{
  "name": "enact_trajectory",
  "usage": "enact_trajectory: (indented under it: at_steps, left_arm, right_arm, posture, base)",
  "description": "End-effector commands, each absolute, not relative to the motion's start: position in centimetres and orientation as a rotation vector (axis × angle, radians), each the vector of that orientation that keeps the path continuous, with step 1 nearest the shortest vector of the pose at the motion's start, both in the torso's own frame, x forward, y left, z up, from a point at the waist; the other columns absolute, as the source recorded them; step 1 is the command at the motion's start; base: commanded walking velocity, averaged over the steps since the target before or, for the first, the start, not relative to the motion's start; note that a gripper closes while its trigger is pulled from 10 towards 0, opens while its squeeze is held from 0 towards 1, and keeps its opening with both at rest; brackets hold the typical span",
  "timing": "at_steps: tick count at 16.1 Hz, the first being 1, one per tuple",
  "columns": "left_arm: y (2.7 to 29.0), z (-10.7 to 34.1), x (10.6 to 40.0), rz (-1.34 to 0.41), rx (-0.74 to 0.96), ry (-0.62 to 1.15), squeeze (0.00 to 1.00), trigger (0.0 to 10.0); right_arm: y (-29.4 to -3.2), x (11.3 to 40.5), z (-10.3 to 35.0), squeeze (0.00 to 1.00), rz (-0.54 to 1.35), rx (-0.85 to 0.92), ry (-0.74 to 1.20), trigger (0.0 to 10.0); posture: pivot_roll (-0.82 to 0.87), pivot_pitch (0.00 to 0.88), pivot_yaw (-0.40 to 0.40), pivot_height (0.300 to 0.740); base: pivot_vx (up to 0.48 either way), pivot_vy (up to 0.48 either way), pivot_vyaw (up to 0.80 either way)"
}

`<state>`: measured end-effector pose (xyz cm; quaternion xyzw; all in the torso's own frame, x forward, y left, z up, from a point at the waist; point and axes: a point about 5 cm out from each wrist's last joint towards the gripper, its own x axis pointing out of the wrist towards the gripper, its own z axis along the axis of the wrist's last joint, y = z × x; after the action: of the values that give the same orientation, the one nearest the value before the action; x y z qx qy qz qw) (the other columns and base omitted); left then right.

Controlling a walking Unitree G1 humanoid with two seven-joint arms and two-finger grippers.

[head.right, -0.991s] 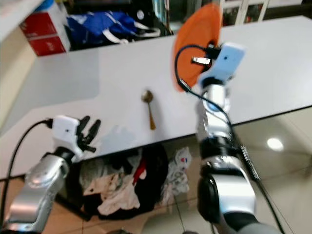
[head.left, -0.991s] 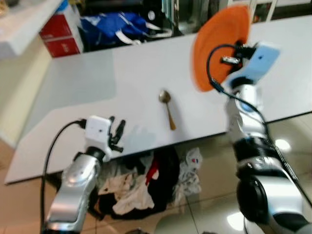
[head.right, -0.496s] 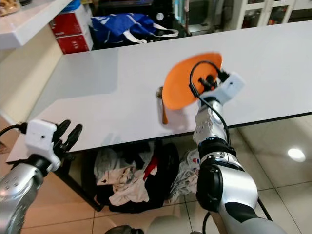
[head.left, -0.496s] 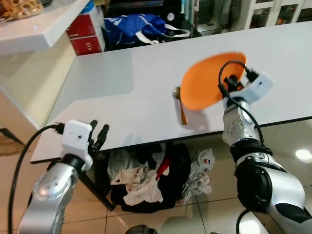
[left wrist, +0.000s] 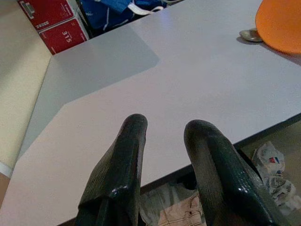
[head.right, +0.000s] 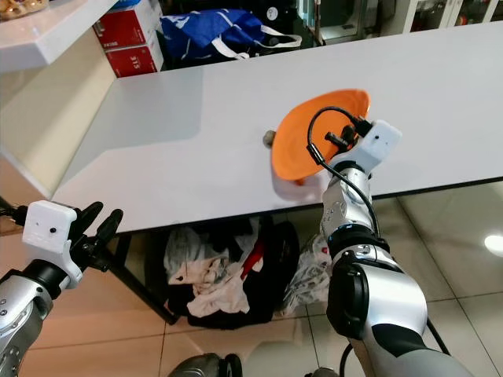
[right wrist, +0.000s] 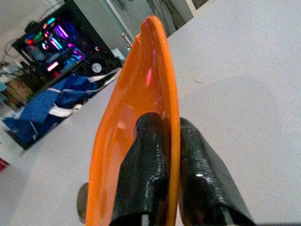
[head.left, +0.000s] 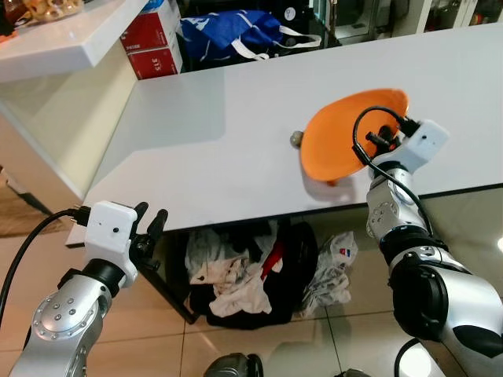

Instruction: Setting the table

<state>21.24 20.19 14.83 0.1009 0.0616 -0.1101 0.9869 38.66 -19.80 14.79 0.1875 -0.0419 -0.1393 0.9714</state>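
An orange plate (head.left: pixel 342 137) hangs tilted just over the white table (head.left: pixel 220 126), near its front edge. My right gripper (right wrist: pixel 162 125) is shut on the plate's rim, one finger on each face. A metal spoon (head.left: pixel 296 139) lies on the table under the plate's left side, and just its bowl (left wrist: pixel 249 34) shows. My left gripper (left wrist: pixel 164 127) is open with nothing between its fingers. It sits low off the table's front left corner (head.left: pixel 149 228).
A heap of clothes (head.left: pixel 244 275) lies on the tiled floor under the table. Behind the table are a blue bag (head.left: pixel 228 31) and red boxes (head.left: pixel 153 47). A white counter (head.left: pixel 55 47) juts in at the far left.
The view has shifted. My right gripper has brought the plate down from nearly upright to low over the table, where it covers the spoon's handle. The left gripper stays open.
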Motion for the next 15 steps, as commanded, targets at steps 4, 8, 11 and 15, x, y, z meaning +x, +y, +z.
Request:
enact_trajectory:
  at_steps: [4, 8, 11, 15]
  left_arm:
    - [20.5, 15.3, 20.8, -0.22, 0.217, 0.136, 0.0, 10.0]
    - [20.5, 15.4, 20.6, -0.225, 0.222, 0.15, 0.0, 10.0]
    - [20.6, 15.5, 20.7, -0.222, 0.241, 0.15, 0.0, 10.0]
    - [20.1, 15.2, 21.1, -0.209, 0.219, 0.143, 0.0, 10.0]
  right_arm:
    - [-20.4, 37.5, 12.1, 1.0, -0.328, 0.279, 0.014, 10.0]
    - [-20.7, 37.0, 11.0, 1.0, -0.364, 0.286, 0.05, 10.0]
    - [-20.4, 36.8, 10.4, 0.0, -0.359, 0.275, 0.079, 10.0]
    - [-19.8, 36.9, 10.5, 0.0, -0.344, 0.255, 0.082, 10.0]
  posture:
    - [0.18, 0.141, 0.183, 0.74]
    - [0.18, 0.161, 0.19, 0.74]
    - [0.18, 0.164, 0.185, 0.74]
    - [0.16, 0.15, 0.162, 0.74]
  base:
    - [0.0, 0.0, 0.0]
    - [0.0, 0.0, 0.0]
    - [0.0, 0.0, 0.0]
    - [0.0, 0.0, 0.0]
